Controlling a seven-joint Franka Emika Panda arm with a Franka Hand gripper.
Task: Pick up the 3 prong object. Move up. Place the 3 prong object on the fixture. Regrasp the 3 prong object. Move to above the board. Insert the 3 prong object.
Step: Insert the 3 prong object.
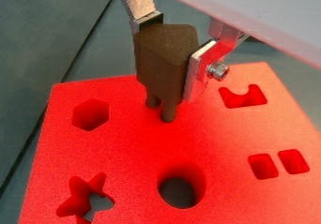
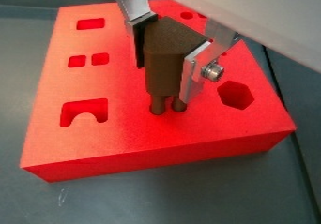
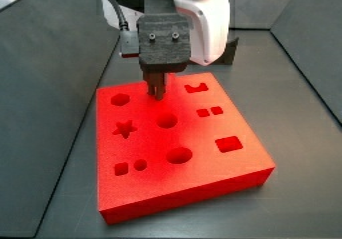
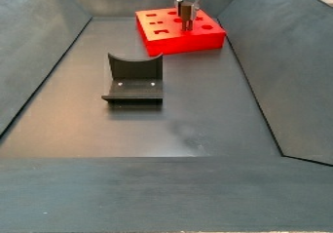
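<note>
3 prong object (image 1: 160,64): clamped between the tool's (image 1: 172,61) silver fingers, prongs touching or entering the board (image 1: 251,200) near its rear edge. Fixture (image 4: 131,80): empty, well apart from the board. Pick, regrasp and transfer judged complete; full insertion and release outstanding.

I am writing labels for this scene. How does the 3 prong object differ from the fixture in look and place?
The 3 prong object is reddish-brown; the fixture is dark grey. The 3 prong object is held upright in the gripper, with its prongs at the red board; the fixture stands free on the floor, apart from the board. The fixture is an L-shaped bracket; the 3 prong object is a small block.
</note>
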